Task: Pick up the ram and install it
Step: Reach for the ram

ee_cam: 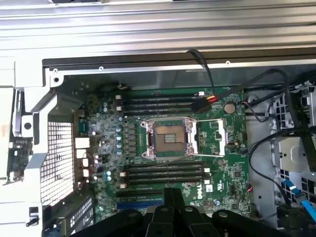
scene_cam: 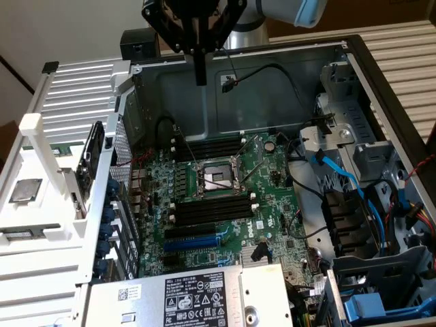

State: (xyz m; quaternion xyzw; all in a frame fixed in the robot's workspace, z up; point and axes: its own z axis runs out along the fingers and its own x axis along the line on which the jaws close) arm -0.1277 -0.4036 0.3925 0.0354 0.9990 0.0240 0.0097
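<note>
My gripper [scene_cam: 199, 68] hangs high over the back wall of the open computer case, its black fingers pressed together and nothing visible between them. In the wrist view the gripper [ee_cam: 173, 200] sits over the motherboard's [ee_cam: 222, 173] near edge. What looks like the ram [scene_cam: 24, 236], a thin dark stick with a pale strip, lies on the white rack at the exterior view's left, far from the gripper. Two banks of black memory slots [scene_cam: 208, 146] [scene_cam: 204, 212] flank the CPU socket [scene_cam: 216, 178]; the slots [ee_cam: 158, 103] [ee_cam: 165, 173] look bare.
A long blue expansion slot [scene_cam: 194, 242] lies below the lower slots. Black cables [scene_cam: 272, 71] loop along the case's back wall and over the upper slots [ee_cam: 212, 98]. Drive bays with blue cables [scene_cam: 354, 184] fill the exterior view's right. A labelled power supply [scene_cam: 191, 296] sits in front.
</note>
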